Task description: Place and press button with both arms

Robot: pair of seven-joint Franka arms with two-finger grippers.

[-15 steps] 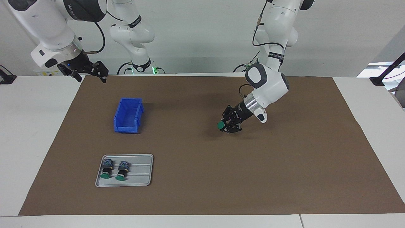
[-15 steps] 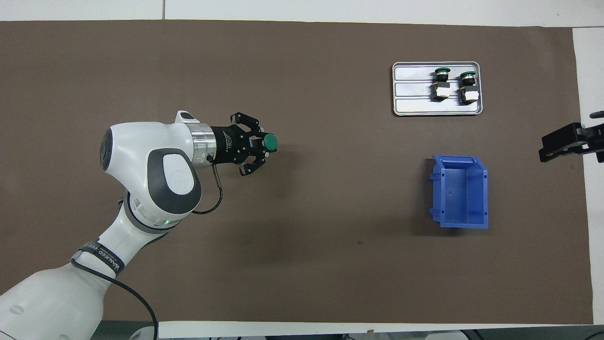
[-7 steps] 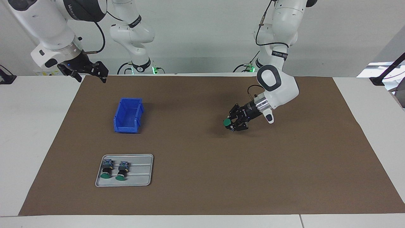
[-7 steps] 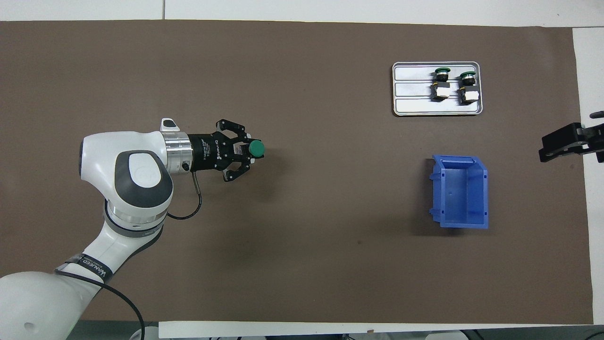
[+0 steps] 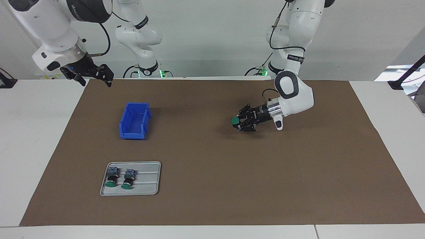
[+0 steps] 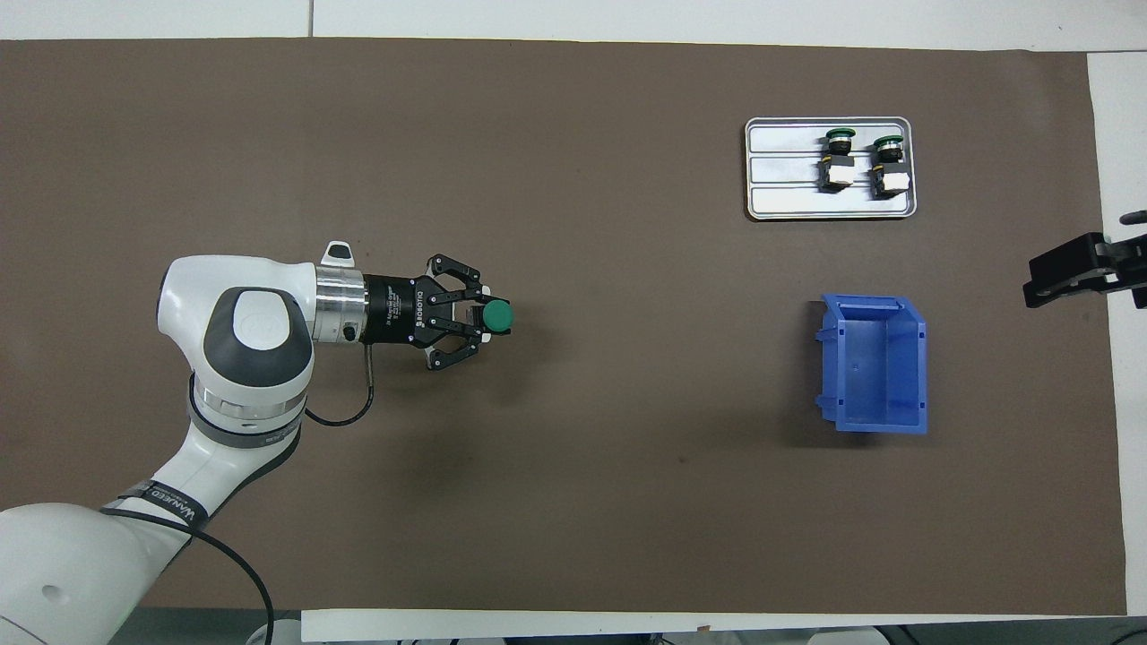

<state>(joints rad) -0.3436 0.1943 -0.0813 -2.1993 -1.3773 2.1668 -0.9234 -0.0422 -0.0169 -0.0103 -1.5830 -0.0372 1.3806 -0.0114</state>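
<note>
your left gripper has its jaws clamped on the button, cap facing up, over mid-desk. lower it gently, cap upward; right gripper waits wide open.

Matt brown paper-like table cover, glossy blue plastic bin, dull grey metal-looking tray, glossy white plastic-looking arm shells with a bright bare-metal ring behind the black left gripper, smooth green plastic-looking button cap between its jaws
</note>
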